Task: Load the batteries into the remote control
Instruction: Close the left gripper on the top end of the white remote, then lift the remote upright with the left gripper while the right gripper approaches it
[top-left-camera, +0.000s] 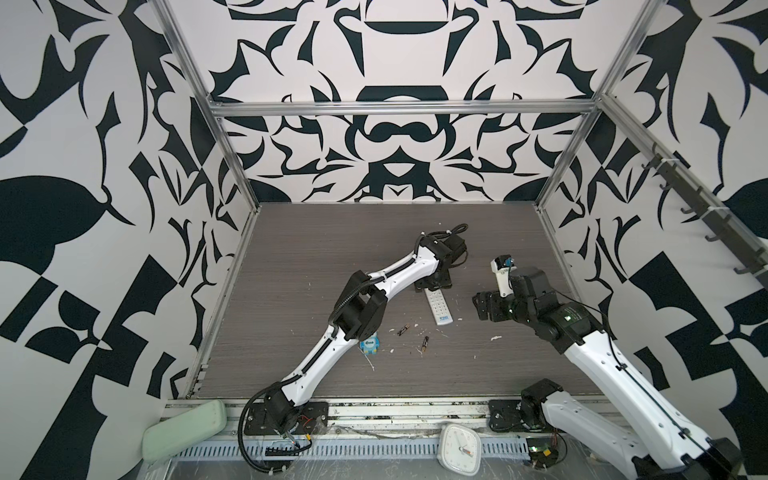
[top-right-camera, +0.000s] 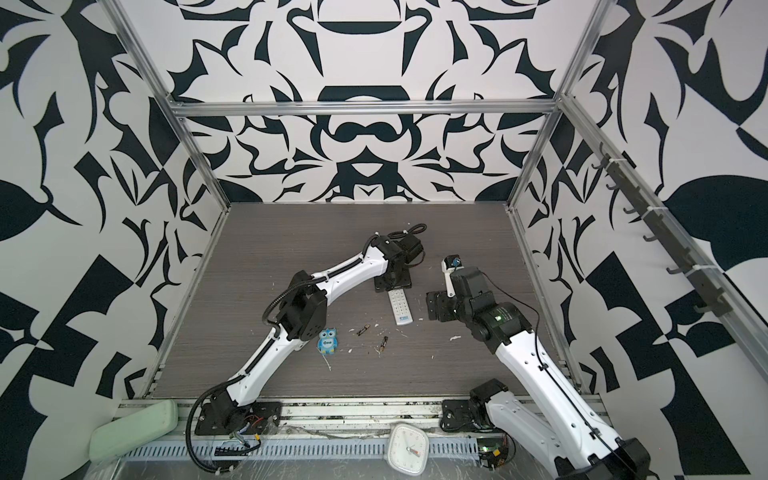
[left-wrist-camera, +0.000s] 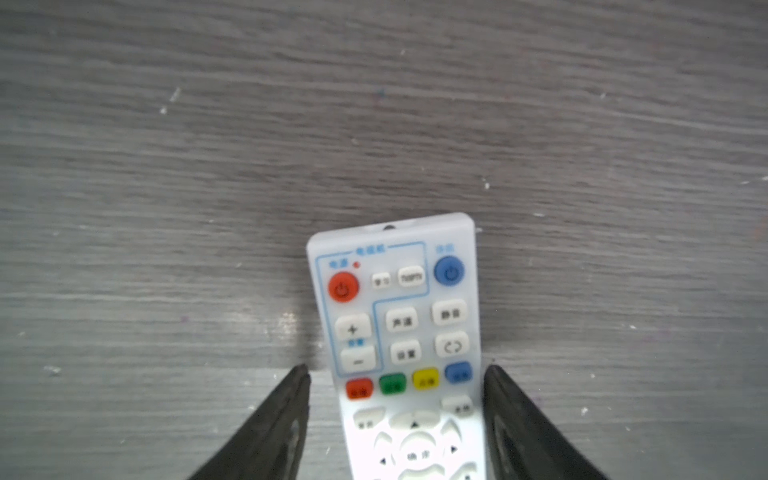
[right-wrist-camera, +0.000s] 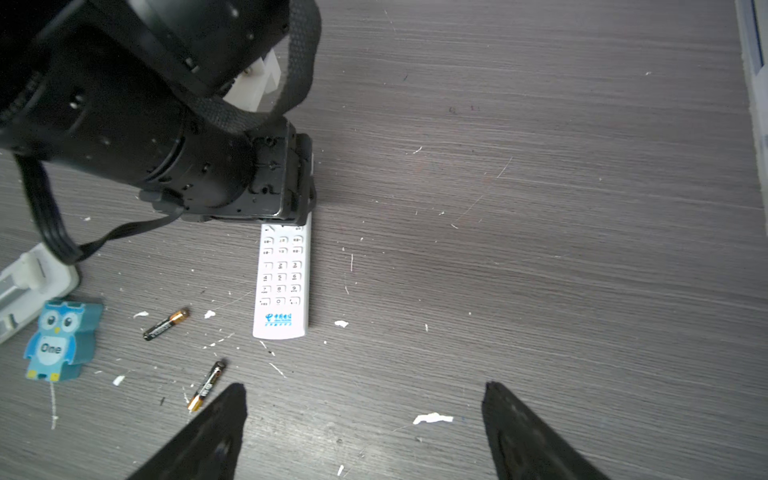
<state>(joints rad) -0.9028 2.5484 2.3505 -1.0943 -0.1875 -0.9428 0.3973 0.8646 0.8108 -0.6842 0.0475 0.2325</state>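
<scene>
Nearest the camera head, on the front rail at 7 o'clock of the counter (top-left-camera: 311, 249), lies a pale green case (top-left-camera: 185, 428). It is shut, so its contents cannot be told. A white alarm clock (top-left-camera: 459, 451) sits on the rail at 5 o'clock.

Further in, a blue owl figure (top-right-camera: 328, 341) stands on the counter. At its 3 o'clock lie the batteries, one (right-wrist-camera: 206, 385) nearer and one (right-wrist-camera: 166, 324) a little beyond. They are apart from each other and loose on the wood. They look light, hard and smooth and are likely to roll, so a pinch across the middle of the barrel seems safest.

Beyond them the remote control (top-left-camera: 436, 307) lies flat with its buttons up and its logo end toward 6 o'clock. Its battery bay faces down and is unseen, so it probably needs turning over. It looks like a light, stiff, slick shell, best taken by its long edges.

At its 12 o'clock end the left tool (left-wrist-camera: 397, 370) straddles it with its jaws apart. One finger is right against an edge and the other is just clear, so it is not yet clamped. At the remote's 3 o'clock the right tool (right-wrist-camera: 365, 385) hangs above the counter with its jaws wide apart and nothing between them.
</scene>
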